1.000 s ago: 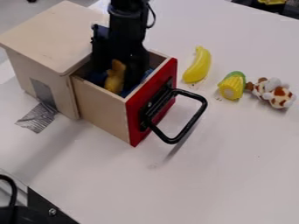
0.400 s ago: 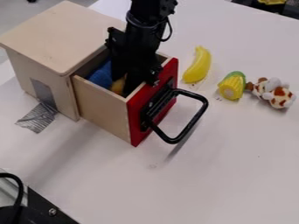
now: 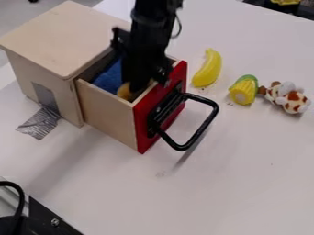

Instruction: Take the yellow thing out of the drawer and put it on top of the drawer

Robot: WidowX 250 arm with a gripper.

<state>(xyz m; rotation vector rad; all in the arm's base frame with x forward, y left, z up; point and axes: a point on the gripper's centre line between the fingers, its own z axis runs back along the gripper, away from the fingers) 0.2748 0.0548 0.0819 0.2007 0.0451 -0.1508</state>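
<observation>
Shifted toward the red front panel (image 3: 144, 124) since one second ago: your gripper (image 3: 140, 82), which hangs down inside the open drawer (image 3: 110, 110) from the arm at the top edge. Pincer state: you cannot tell whether it is spread, pressed together or pinching something. Item, yellow thing (image 3: 124, 91): inside the drawer, beside your gripper and partly hidden by it; less of it shows than a second ago. Item, blue cloth (image 3: 109, 80): also in the drawer, on the cabinet side of the yellow thing. Item, wooden cabinet (image 3: 61, 36): upper left, flat-topped, drawer pulled out, grey tape (image 3: 38, 125) running from its side onto the table (image 3: 215, 193). Item, black handle (image 3: 208, 120): fixed to the red front panel. Loose items on the table, to the picture's right of the drawer: toy banana (image 3: 208, 69), toy corn (image 3: 244, 90), brown-and-white plush (image 3: 288, 97) just beside the corn.
</observation>
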